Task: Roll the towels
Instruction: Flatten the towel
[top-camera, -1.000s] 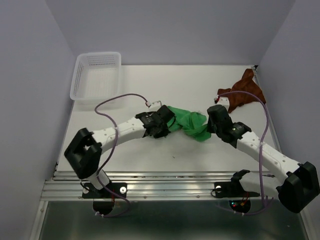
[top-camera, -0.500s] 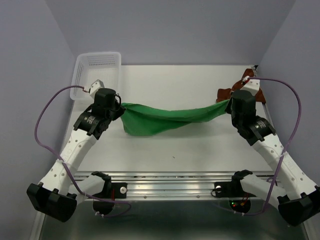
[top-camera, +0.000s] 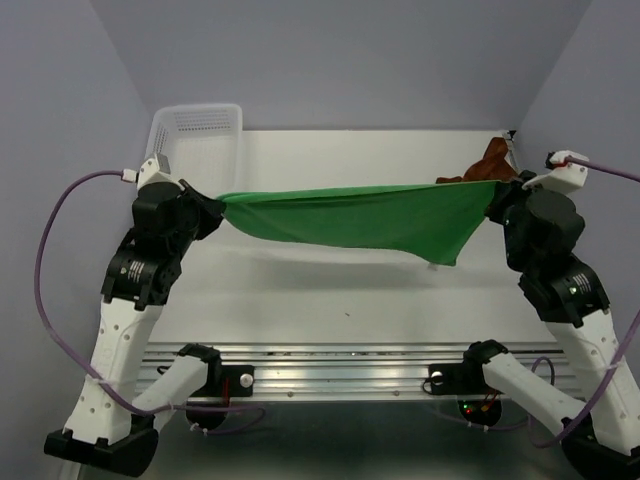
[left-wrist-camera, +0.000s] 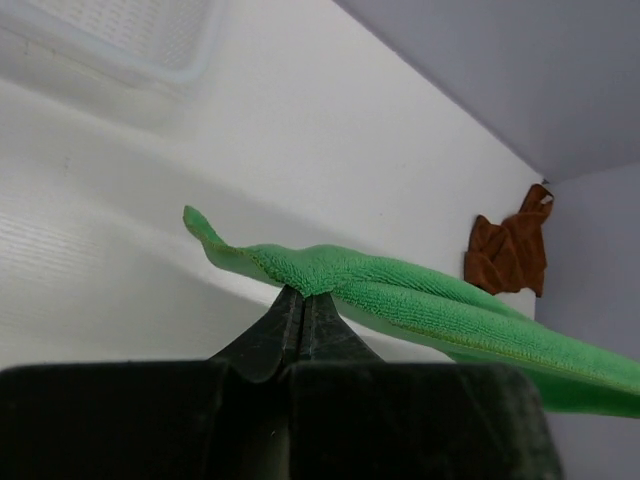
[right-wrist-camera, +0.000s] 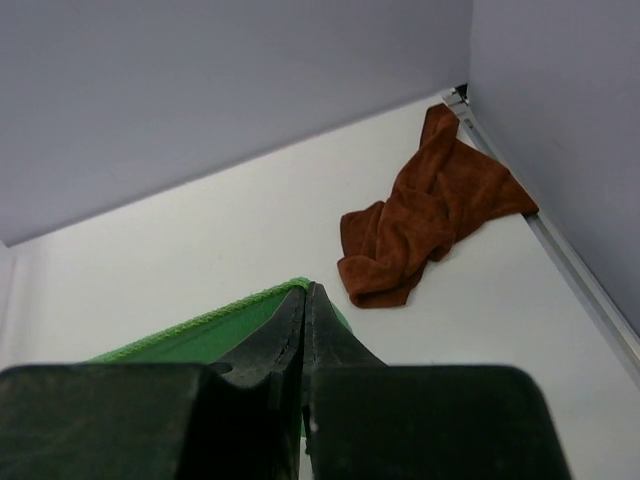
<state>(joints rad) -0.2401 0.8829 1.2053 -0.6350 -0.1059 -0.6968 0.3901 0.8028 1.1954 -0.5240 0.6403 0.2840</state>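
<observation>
**Q:** Where does the green towel (top-camera: 350, 220) lie relative to the pincers?

**A:** I hold it stretched between them above the bench (top-camera: 300, 290), long axis left to right. The left pincer (top-camera: 215, 203) is clamped on its left corner and the right pincer (top-camera: 490, 203) on its right corner. Neither arm is nearer.

**Q:** Surface and room?

**A:** Flat white bench below. The mesh basket (top-camera: 195, 130) sits at far left and the rust-brown towel (top-camera: 492, 160) at far right.

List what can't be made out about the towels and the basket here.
- Brown towel, top view: lower part hidden behind the green towel.
- Green towel, right wrist view: mostly hidden by the right end effector.
- Basket, left wrist view: blurred, cut off by the top edge.
- Green towel, left wrist view: far end cut off by the right edge.
</observation>
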